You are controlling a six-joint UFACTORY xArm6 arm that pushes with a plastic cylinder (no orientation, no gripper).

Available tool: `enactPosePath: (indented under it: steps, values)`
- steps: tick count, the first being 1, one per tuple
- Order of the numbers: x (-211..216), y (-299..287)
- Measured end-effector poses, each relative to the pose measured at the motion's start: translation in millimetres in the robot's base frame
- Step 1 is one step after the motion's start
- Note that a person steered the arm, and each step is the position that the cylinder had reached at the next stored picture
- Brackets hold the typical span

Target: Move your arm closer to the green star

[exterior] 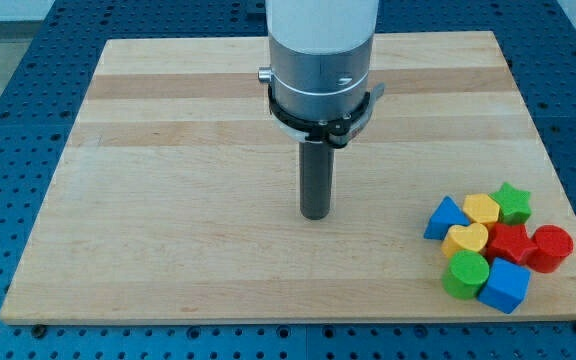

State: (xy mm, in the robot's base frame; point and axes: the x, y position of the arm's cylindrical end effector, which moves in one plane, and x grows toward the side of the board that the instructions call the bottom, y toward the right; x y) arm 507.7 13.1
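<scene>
Nearest the camera, a blue cube block [505, 286] and a green cylinder block [465, 274] front a cluster at the wooden board's [168, 200] bottom right, with the green star block [513, 201] at its far edge. My tip [315, 214], a bare rod holding nothing, stands mid-board, well apart to the view's left, so the approach remains undone. No writing is readable.

Bench [198, 150]: pale wood, smooth, satin finish. Rod [315, 175]: dark, matt. Collar [320, 85]: brushed metal. Green star [513, 201]: smooth, slightly glossy.
</scene>
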Motion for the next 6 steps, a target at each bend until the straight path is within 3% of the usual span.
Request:
enactPosePath:
  steps: [1, 2, 3, 4, 6]
  values:
    - [0.0, 0.0]
    - [-49.2, 36.0]
    - [-132.8, 99.9]
    - [-142.1, 176.4]
    - [-108.2, 200.1]
